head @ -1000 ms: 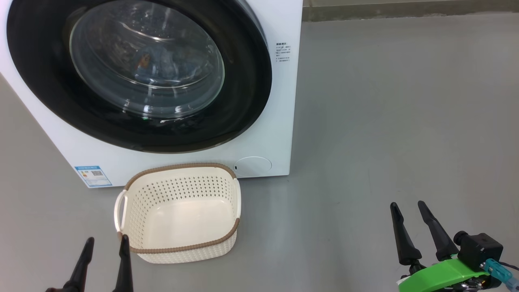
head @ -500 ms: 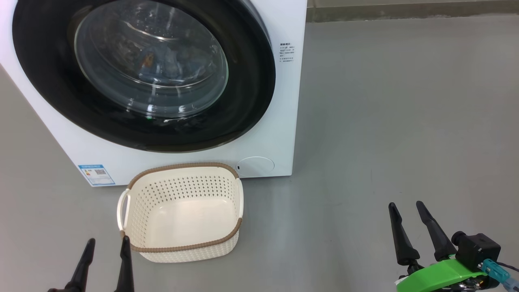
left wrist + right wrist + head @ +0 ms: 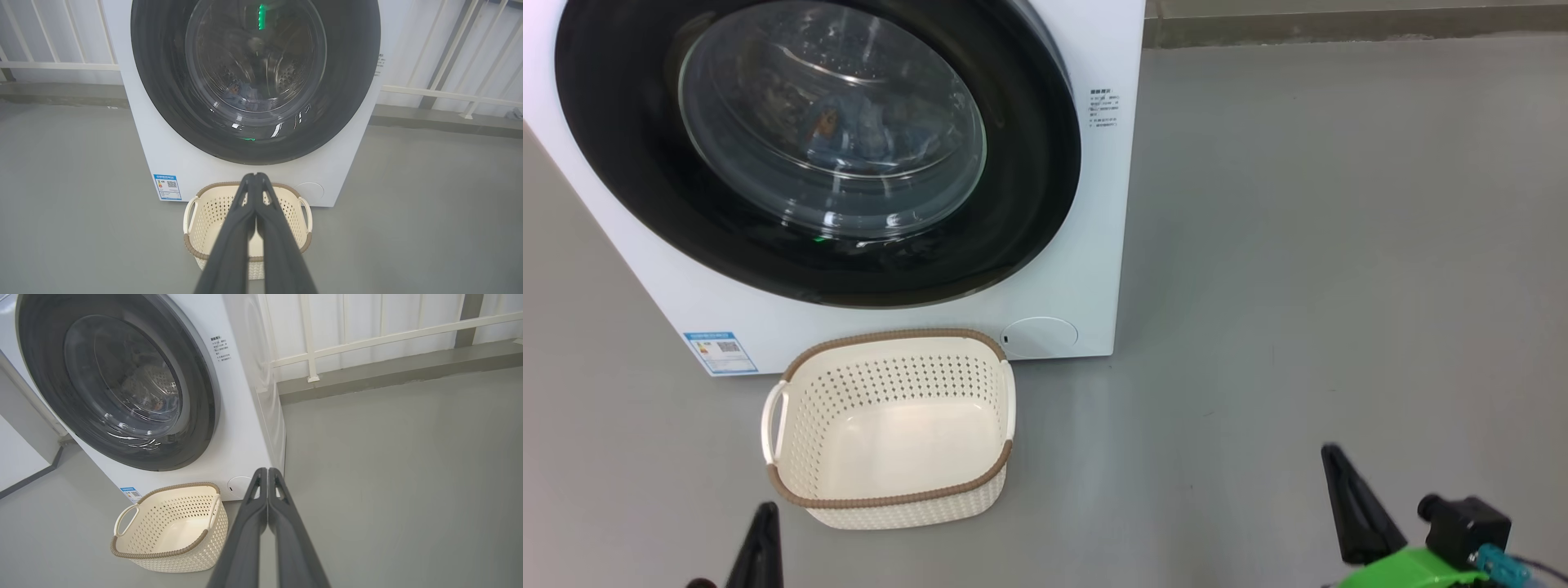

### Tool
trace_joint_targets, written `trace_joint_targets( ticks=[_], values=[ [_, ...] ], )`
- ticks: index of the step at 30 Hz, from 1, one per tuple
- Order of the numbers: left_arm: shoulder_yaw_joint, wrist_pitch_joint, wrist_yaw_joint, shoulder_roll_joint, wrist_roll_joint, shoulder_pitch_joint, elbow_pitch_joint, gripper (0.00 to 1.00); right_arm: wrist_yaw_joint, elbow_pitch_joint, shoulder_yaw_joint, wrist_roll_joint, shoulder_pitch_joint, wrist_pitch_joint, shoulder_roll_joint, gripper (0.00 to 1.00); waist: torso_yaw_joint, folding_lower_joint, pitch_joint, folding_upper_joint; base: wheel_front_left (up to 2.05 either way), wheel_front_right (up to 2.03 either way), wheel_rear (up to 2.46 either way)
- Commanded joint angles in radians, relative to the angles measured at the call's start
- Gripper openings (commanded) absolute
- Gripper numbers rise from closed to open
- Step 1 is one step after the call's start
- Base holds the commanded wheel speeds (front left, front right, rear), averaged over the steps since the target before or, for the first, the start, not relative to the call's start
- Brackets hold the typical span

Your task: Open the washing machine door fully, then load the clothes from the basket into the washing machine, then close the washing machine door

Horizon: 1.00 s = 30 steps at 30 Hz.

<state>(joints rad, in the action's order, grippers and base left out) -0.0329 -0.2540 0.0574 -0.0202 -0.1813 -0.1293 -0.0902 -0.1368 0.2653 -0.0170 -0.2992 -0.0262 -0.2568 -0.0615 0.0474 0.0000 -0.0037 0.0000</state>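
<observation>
The washing machine (image 3: 1094, 269) stands on the grey floor with the washing machine door (image 3: 1029, 163) closed flat against its front. Through the glass I make out the clothes (image 3: 849, 126) as blue and orange cloth lying in the drum. The basket (image 3: 898, 334) sits empty on the floor just below the door. My left gripper (image 3: 765, 514) hovers near the basket's left front corner, shut with nothing held; its fingertips meet in the left wrist view (image 3: 255, 176). My right gripper (image 3: 1331, 452) is far to the right over bare floor, also shut and empty (image 3: 267, 470).
A blue label sticker (image 3: 721, 351) and a round cover (image 3: 1039, 336) mark the machine's lower front. Behind the machine run a low kerb (image 3: 388, 371) and a white railing (image 3: 367, 339). Open grey floor (image 3: 1298, 245) spreads to the right of the machine.
Both grippers have gone from open to shut and sit lower in the head view. The whole head view has shifted slightly, so the camera moved; machine and basket stay put.
</observation>
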Motion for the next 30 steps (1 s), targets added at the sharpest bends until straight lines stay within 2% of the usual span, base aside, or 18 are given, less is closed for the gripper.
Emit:
trace_joint_targets(
  ticks=[1,7,12,30],
  values=[
    [0.0,0.003,0.0,0.002,-0.008,0.002,-0.009,0.0,0.0,0.007,-0.001,-0.007,0.004,0.002,0.0,0.0,0.0,0.0,0.0,0.0,0.0,0.0,0.0],
    [-0.005,0.021,0.004,0.001,-0.076,0.013,-0.016,0.0,0.0,0.005,-0.006,-0.07,0.0,0.021,0.001,0.0,-0.002,0.0023,-0.002,0.0,0.0,0.0,0.0],
    [-0.007,0.035,0.007,-0.001,-0.133,0.022,-0.022,0.0,0.001,0.004,-0.01,-0.122,-0.003,0.035,0.001,0.0,-0.004,0.0001,0.0,0.0,0.0,0.0,0.0],
    [-0.019,0.087,0.017,-0.005,-0.338,0.056,-0.043,0.0,0.001,0.0,-0.023,-0.31,-0.016,0.088,0.003,0.0,-0.011,0.0,0.002,0.0,0.0,0.0,0.0]
  ],
)
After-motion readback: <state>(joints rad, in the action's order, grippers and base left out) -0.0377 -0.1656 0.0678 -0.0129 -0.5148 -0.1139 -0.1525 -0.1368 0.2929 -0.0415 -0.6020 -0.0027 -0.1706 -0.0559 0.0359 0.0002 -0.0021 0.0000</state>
